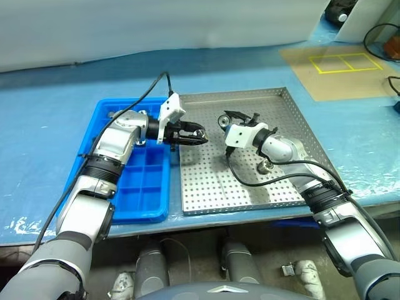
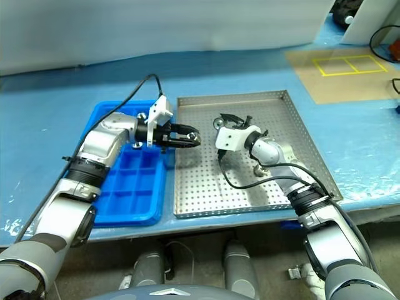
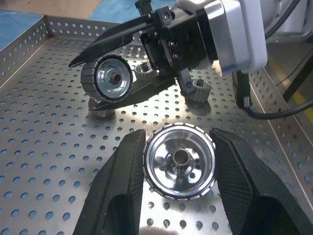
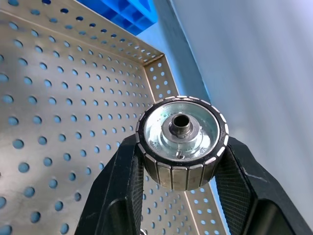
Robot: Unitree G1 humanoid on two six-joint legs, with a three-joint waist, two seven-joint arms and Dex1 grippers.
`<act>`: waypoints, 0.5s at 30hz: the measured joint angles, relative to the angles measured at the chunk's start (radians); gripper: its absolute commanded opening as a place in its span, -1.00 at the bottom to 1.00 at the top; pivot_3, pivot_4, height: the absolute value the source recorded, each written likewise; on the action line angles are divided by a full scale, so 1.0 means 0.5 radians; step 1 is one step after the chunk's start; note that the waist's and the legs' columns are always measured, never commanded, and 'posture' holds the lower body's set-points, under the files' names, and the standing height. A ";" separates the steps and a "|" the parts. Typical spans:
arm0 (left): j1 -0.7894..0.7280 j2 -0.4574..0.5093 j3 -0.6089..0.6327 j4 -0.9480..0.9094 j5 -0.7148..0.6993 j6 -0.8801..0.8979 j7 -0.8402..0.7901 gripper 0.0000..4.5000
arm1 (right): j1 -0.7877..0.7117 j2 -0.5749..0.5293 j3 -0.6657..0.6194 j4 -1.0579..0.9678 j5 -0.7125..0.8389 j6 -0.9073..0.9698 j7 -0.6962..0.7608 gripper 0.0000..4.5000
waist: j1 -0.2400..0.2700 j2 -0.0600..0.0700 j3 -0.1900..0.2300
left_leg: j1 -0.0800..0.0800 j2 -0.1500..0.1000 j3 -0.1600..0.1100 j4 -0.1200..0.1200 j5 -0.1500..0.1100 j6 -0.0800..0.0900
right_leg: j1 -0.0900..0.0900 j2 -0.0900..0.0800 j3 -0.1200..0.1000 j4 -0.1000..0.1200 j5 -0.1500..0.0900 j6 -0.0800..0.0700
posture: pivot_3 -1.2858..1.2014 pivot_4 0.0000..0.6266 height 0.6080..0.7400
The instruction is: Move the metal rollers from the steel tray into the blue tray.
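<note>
Blue sheeting covers the bench (image 1: 56,112), and on it sit the two trays side by side: the steel tray (image 1: 206,194) with its perforated floor, and the narrower blue tray (image 1: 140,187) touching its left rim.

Both arms reach in over the steel tray. The left gripper (image 1: 199,135) hangs just inside the tray's left edge, its black fingers (image 3: 124,186) pinching a metal roller (image 3: 179,160) by the ribbed rim. The right gripper (image 1: 232,117) is above the tray's middle, toward the far edge, clamped on a second roller (image 4: 182,141) in the same way — one finger on each side of the outer band. Neither roller is over the blue tray yet.

More rollers lie loose on the steel floor: one near the right forearm (image 1: 265,166) and a few small ones (image 3: 197,91) visible past the right gripper in the left wrist view.

These pieces look solid and dense for their size, stiff and unlikely to be harmed by a firm squeeze. The polished faces would probably be slippery, so the ribbed outer band — gripped across its width, as here — seems the safest hold. Round as they are, they would likely roll if set down on edge.
</note>
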 measured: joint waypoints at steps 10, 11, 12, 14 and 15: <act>0.033 0.039 -0.008 -0.067 0.023 -0.025 -0.010 -0.23 | 0.210 0.112 -0.336 -0.674 1.214 1.241 0.875 -0.25 | 0.004 0.000 0.000 | 0.000 0.001 0.000 0.001 -0.001 0.003 | 0.002 0.000 -0.001 -0.001 0.000 -0.001 | -0.25 -0.52 1.00; 0.033 0.036 -0.012 -0.067 0.027 -0.029 -0.010 -0.23 | 0.209 0.082 -0.369 -0.766 1.322 1.373 0.936 -0.25 | 0.007 0.000 0.000 | 0.001 0.001 0.000 0.001 -0.001 0.003 | 0.003 -0.001 -0.001 -0.001 0.000 -0.001 | -0.25 -0.52 1.00; 0.033 0.030 -0.015 -0.068 0.033 -0.034 -0.009 -0.23 | 0.215 0.011 -0.388 -0.858 1.397 1.485 1.010 -0.25 | 0.010 0.001 0.000 | 0.003 0.001 0.000 0.001 -0.001 0.003 | 0.005 -0.002 -0.002 -0.001 0.000 -0.001 | -0.25 -0.52 1.00; 0.038 0.030 -0.019 -0.068 0.041 -0.052 -0.009 -0.23 | 0.249 -0.121 -0.401 -0.939 1.427 1.575 1.090 -0.25 | 0.025 0.000 0.000 | 0.008 0.002 -0.001 0.001 -0.001 0.003 | 0.012 -0.003 -0.003 -0.003 0.000 -0.001 | -0.25 -0.52 1.00; 0.041 0.032 -0.019 -0.068 0.044 -0.056 -0.009 -0.23 | 0.282 -0.160 -0.406 -0.944 1.427 1.605 1.112 -0.25 | 0.028 0.000 0.000 | 0.010 0.002 0.000 0.000 -0.001 0.003 | 0.015 -0.003 -0.003 -0.004 0.000 -0.001 | -0.25 -0.52 1.00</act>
